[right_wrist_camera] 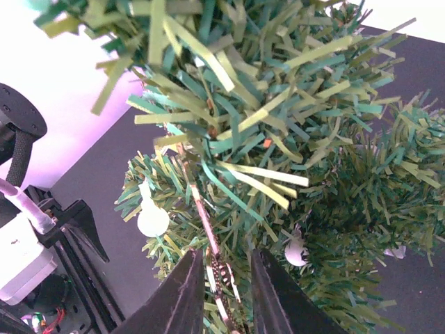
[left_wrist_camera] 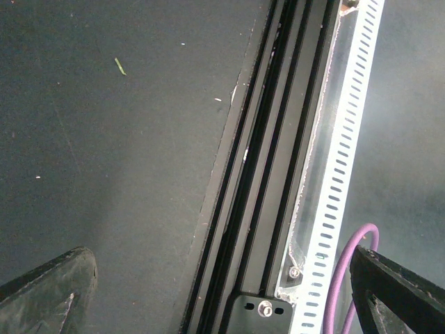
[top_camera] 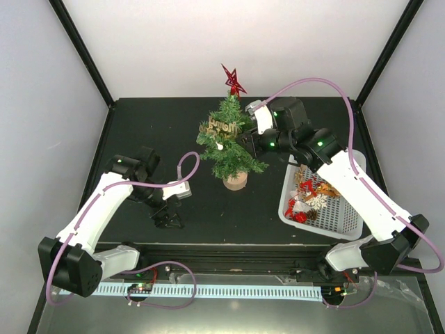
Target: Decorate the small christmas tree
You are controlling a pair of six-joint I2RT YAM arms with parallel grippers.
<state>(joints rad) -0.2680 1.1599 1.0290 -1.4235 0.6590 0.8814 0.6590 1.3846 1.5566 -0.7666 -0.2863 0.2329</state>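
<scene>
The small christmas tree (top_camera: 229, 149) stands on its wooden disc (top_camera: 235, 181) at mid-table, with a red star (top_camera: 233, 80) on top, a gold glitter ornament (top_camera: 217, 128) and a white ball (top_camera: 220, 146) on its branches. My right gripper (top_camera: 242, 138) reaches into the tree's right side. In the right wrist view its jaws (right_wrist_camera: 224, 261) stand a little apart, and the thin gold ornament (right_wrist_camera: 208, 229) hangs between them against the green needles (right_wrist_camera: 278, 139). White balls (right_wrist_camera: 153, 220) hang nearby. My left gripper (top_camera: 169, 219) is wide open and empty, well above the table's near edge (left_wrist_camera: 221, 257).
A white basket (top_camera: 334, 226) with red, white and brown ornaments sits at the right, under my right forearm. Black rails (left_wrist_camera: 257, 209) and a white slotted strip (left_wrist_camera: 341, 160) run along the table's near edge. Black frame posts stand at the back corners.
</scene>
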